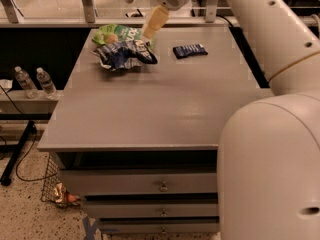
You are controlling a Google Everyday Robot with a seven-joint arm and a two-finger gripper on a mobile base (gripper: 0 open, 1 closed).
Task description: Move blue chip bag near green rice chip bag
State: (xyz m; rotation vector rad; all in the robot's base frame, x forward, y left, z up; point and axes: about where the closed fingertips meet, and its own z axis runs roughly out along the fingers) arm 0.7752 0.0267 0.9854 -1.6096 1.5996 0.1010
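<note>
The blue chip bag [125, 54], dark blue and white and crumpled, lies on the grey table [165, 109] at the back left. It touches the front edge of the green rice chip bag [119, 34], which lies just behind it and is partly covered by it. My gripper [139, 16] hangs above and behind the two bags, open and empty. One cream finger [155, 21] points down over the green bag's right end.
A small flat dark blue packet [190, 50] lies to the right of the bags. My arm fills the right side of the view. Two water bottles [36, 82] stand on a low shelf left of the table. Drawers [160, 184] sit under the tabletop.
</note>
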